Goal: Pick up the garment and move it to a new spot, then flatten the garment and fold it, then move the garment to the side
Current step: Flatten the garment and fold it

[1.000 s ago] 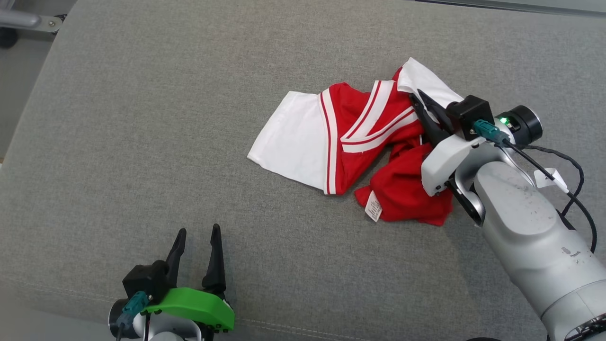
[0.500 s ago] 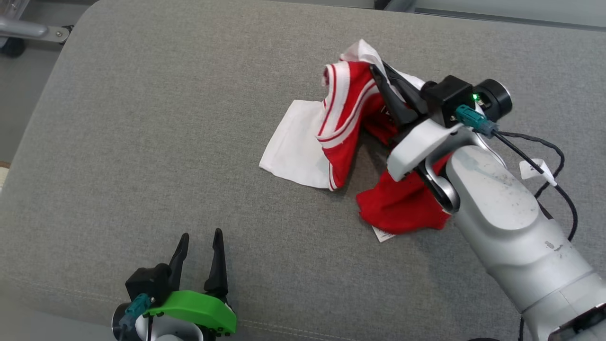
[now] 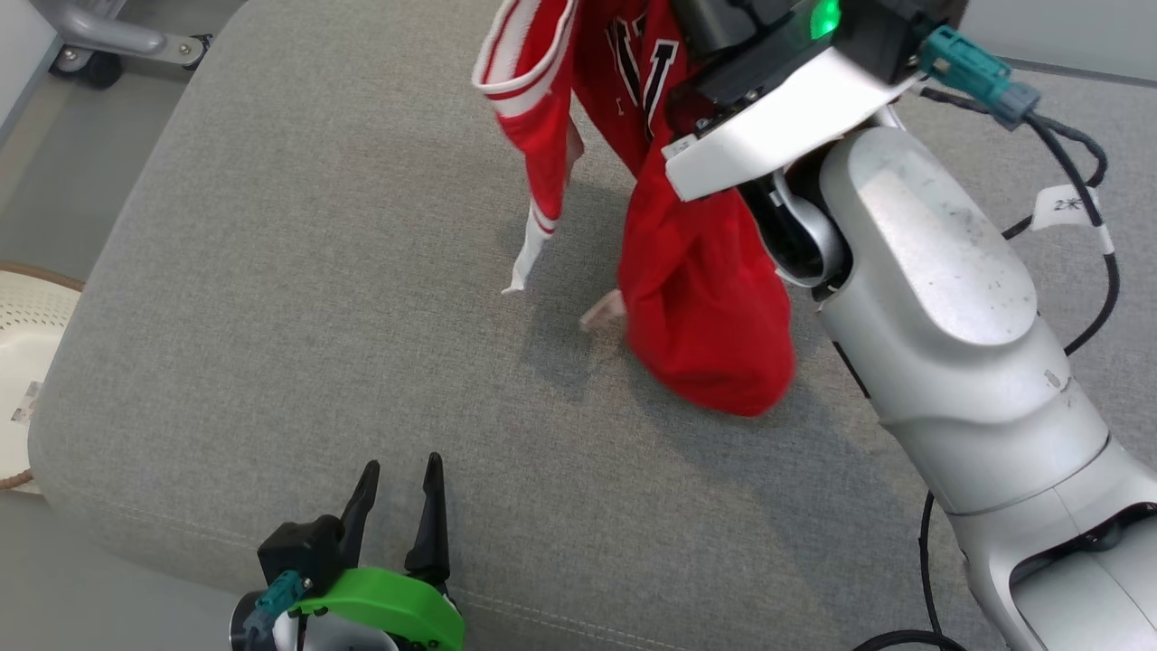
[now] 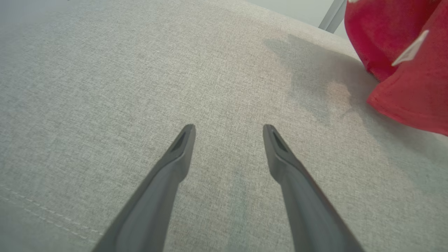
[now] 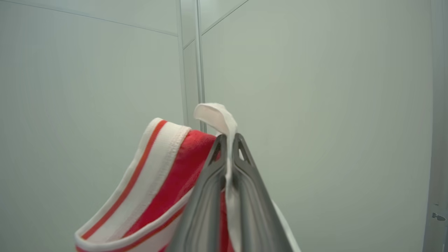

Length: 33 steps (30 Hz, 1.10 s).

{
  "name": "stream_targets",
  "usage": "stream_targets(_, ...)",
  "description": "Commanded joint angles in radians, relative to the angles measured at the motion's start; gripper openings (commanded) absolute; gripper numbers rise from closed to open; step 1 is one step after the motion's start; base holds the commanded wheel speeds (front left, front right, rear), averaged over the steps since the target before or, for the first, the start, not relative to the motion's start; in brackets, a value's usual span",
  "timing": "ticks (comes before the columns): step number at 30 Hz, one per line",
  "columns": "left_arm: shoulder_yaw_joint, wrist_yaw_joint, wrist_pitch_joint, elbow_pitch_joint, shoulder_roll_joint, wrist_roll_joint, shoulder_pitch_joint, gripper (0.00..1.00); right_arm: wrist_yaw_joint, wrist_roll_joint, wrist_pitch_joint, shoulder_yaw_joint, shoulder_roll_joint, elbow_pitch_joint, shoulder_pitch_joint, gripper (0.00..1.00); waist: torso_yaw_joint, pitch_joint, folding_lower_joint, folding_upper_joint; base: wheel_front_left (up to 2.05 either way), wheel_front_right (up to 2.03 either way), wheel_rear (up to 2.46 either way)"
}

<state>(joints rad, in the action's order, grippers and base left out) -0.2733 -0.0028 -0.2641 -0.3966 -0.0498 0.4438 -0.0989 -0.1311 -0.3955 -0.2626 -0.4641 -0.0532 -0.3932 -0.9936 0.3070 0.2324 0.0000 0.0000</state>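
Observation:
The garment [image 3: 696, 271] is a red shirt with white, red-striped trim and black lettering. It hangs from above, and its lower end is clear of the grey cushion [image 3: 271, 271]. My right gripper [image 5: 229, 147] is shut on a white fold of the garment [image 5: 164, 175], held up in the air against a pale wall. My left gripper [image 3: 402, 493] stands open low over the cushion's near edge, with nothing between its fingers [image 4: 182, 147]. The red cloth [image 4: 402, 52] shows at the upper right of the left wrist view.
The grey cushion [image 4: 105, 70] has a stitched seam along its near edge. A pale round woven object [image 3: 27, 362] lies on the floor to the left. A metal frame with a wheel [image 3: 99, 45] stands at the upper left. Black cables [image 3: 1085, 226] trail by the right arm.
My right gripper has risen with the garment, pulling it off the cushion so it hangs. The head camera has shifted too. The left gripper stayed open in place.

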Motion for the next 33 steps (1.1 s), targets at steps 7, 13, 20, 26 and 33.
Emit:
stream_targets(7,0.004,0.005,0.000,0.002,-0.002,-0.008,0.005,1.00,0.001,0.046,-0.002,0.150,-0.082,-0.025,0.156,0.00,-0.037,0.002,0.0000,0.0000,0.00,0.00,0.00)
stream_targets(13,0.004,-0.004,0.001,-0.002,-0.002,-0.030,-0.021,1.00,0.001,0.077,-0.003,0.289,-0.194,-0.185,0.332,0.18,-0.086,0.018,0.0000,0.0000,0.00,0.00,0.00)
stream_targets(20,0.009,-0.013,0.000,-0.019,-0.002,-0.053,-0.043,1.00,0.001,0.114,-0.002,0.397,-0.217,-0.329,0.422,1.00,-0.136,0.019,0.0000,0.0000,0.00,0.00,0.00)
stream_targets(26,0.024,-0.022,0.000,-0.037,-0.003,-0.066,-0.024,1.00,0.001,0.132,-0.003,0.423,-0.171,-0.263,0.476,1.00,-0.169,-0.015,0.0000,0.0000,0.00,0.00,0.00)
stream_targets(33,0.023,-0.031,0.000,-0.051,-0.002,-0.064,-0.016,1.00,0.001,0.076,-0.003,0.253,-0.112,-0.152,0.543,1.00,-0.173,-0.033,0.0000,0.0000,0.00,0.00,0.00)
